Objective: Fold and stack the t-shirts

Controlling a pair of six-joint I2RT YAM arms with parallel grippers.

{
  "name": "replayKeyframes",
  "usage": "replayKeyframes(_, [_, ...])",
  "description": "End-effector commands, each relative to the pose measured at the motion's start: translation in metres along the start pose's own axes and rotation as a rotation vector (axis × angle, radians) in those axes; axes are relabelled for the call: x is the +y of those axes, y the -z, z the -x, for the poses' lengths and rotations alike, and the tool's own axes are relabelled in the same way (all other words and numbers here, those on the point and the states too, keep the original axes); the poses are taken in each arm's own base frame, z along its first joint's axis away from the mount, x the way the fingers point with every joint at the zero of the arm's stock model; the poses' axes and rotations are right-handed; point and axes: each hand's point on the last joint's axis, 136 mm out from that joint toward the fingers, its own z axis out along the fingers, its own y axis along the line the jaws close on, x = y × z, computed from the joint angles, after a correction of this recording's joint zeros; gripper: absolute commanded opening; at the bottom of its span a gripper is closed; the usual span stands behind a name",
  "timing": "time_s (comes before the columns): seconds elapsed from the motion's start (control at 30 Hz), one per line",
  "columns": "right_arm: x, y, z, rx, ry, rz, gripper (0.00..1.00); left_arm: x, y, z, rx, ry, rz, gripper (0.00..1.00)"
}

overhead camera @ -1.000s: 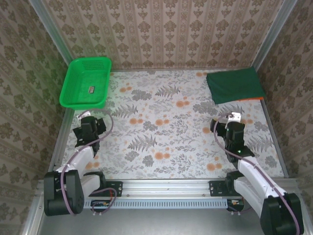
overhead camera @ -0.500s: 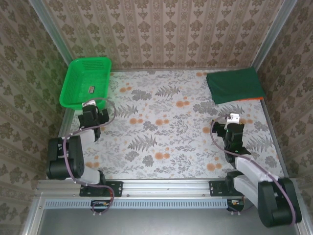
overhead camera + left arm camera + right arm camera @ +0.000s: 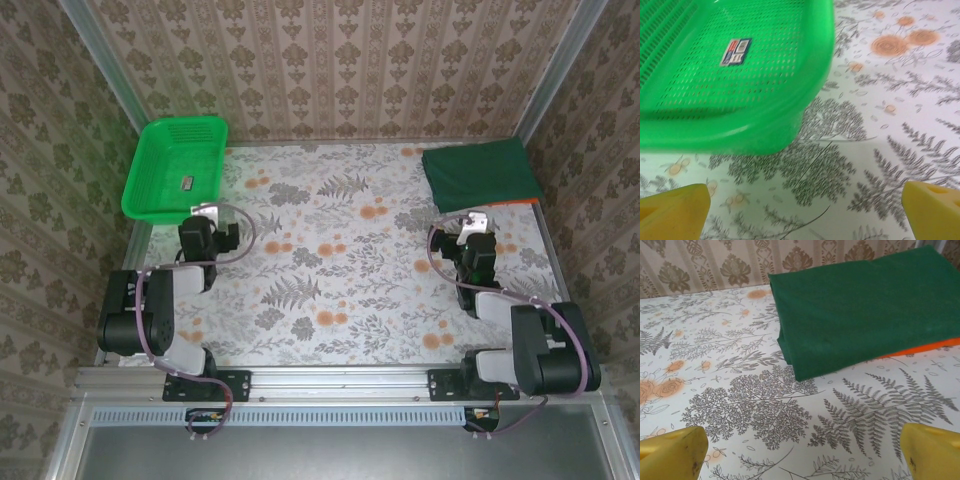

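Right wrist view, folded green t-shirt atop orange t-shirt beyond released right jaws, basket just ahead of released left jaws

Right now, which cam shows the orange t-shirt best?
Right wrist. The orange t-shirt is a clear strip poking out beneath the folded green t-shirt, along the stack's near right edge. Top external shows the orange t-shirt as a thin sliver at that edge.

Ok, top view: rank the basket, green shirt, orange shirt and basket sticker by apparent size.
1. Bright green plastic mesh basket
2. Folded dark green cotton t-shirt, slightly smaller
3. Bright orange t-shirt's exposed edge and small basket sticker: both tiny, unranked
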Motion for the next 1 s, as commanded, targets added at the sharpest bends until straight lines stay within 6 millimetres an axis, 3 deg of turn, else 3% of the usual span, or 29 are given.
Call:
replayKeyframes(0.0, [0.014, -0.007, 0.021, -0.097, 0.016, 0.08, 0.99, 0.01, 0.009, 0.018, -0.099, 0.003, 0.043, 1.0])
replayKeyframes(0.2, [0.016, 0.013, 0.007, -0.21, 0.029, 0.112, 1.0, 0.006, 0.01, 0.01, -0.142, -0.001, 0.033, 1.0])
replayKeyframes(0.37, [0.024, 0.01, 0.004, -0.192, 0.063, 0.141, 1.0, 0.007, 0.018, 0.01, -0.182, -0.02, 0.091, 1.0])
replayKeyframes(0.47, [0.03, -0.001, -0.001, -0.172, 0.079, 0.155, 1.0, 0.01, 0.011, 0.01, -0.151, 0.003, 0.076, 1.0])
replayKeyframes(0.67, [0.019, -0.037, -0.003, 0.032, 0.058, 0.057, 1.0, 0.015, 0.008, 0.008, -0.132, 0.045, 0.04, 1.0])
replayKeyframes(0.97, [0.02, -0.036, -0.003, 0.018, 0.06, 0.062, 0.99, 0.016, 0.008, 0.008, -0.134, 0.044, 0.041, 1.0])
